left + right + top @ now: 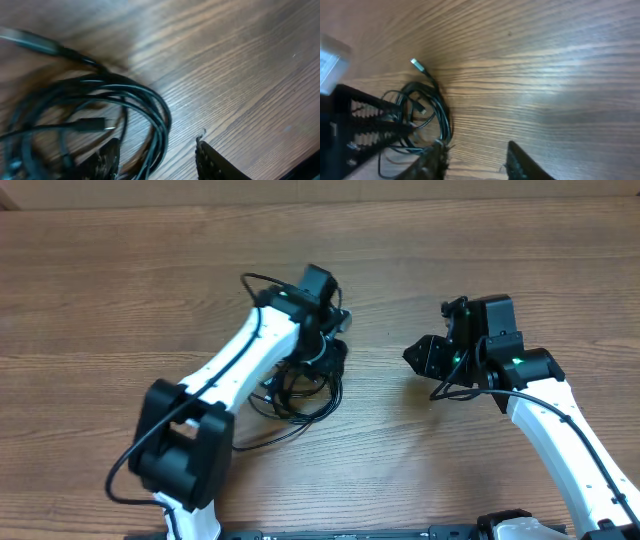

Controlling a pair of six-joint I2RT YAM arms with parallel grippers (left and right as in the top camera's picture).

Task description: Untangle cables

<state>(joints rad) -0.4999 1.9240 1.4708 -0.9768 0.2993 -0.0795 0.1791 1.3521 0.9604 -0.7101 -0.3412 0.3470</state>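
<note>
The tangle of thin black cords [300, 395] lies in loose overlapping loops on the brown wood-grain table [500, 250], mostly under the left arm's forearm. The left gripper [335, 345] is poised at the end of the heap farthest from its base. In the left wrist view its fingers [107, 160] are spread. The outer curve of the coil [159, 107] sweeps down into the gap between them, close to the near-side pad and well clear of the other, with nothing pinched as far as can be told. Most of the bundle lies to one side of that gap, and a small dark connector [95, 123] rests inside the loops. The right gripper [415, 358] stands apart across bare wood, its tips pointing toward the heap. From its own camera its fingers [432, 160] are also spread and hold nothing. The cords [442, 117] sit ahead of the fingers and off to the side of the left arm's black jaw. One loose end runs away from the coil and finishes in a silvery plug [415, 62] beyond the loops. The left arm is plainly the nearer. The coil's long axis seems to run roughly along that forearm, so a closing pinch would likely catch the outer strands crosswise. The stray plug end, pointing away from the mass, looks the farther thing for the right arm to reach.
</note>
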